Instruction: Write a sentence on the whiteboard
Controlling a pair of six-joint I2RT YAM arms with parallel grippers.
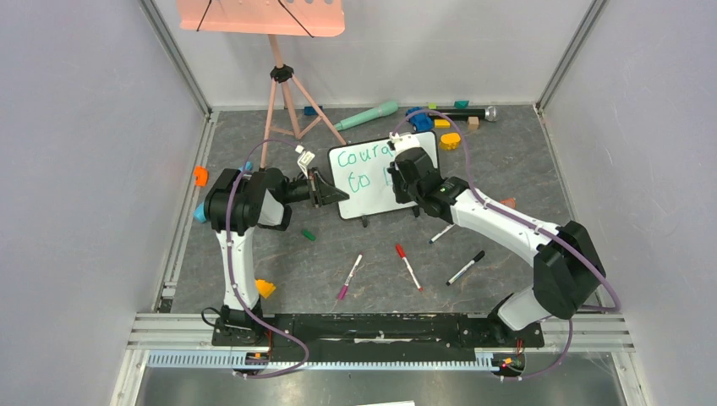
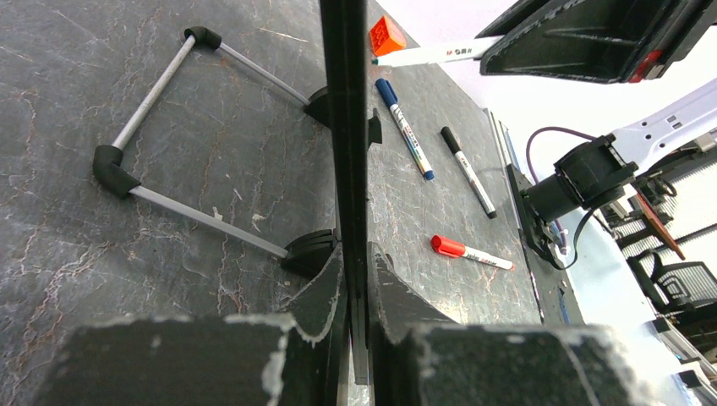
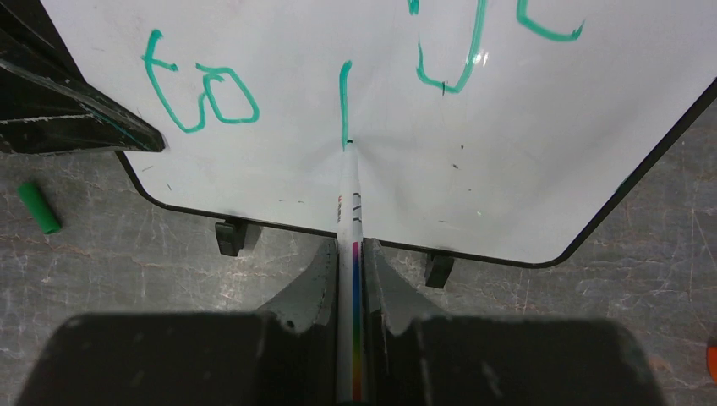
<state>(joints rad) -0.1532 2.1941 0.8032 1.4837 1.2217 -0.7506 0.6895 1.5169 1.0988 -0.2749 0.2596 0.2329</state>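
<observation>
Left claw point(image 2: 355, 262) clamped on the whiteboard point(image 1: 372, 188) edge, right claw point(image 3: 353, 254) clamped on a marker point(image 3: 348, 190), tip touching green letters point(image 3: 345, 93).

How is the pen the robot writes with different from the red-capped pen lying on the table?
The white marker with the rainbow stripe is clamped in the right hand, while the white red-capped marker lies loose on the grey table. The striped marker's bare tip touches the glossy white whiteboard at a teal-green stroke; the red-capped one is capped, away from the board. Both are slim with white barrels.
</observation>
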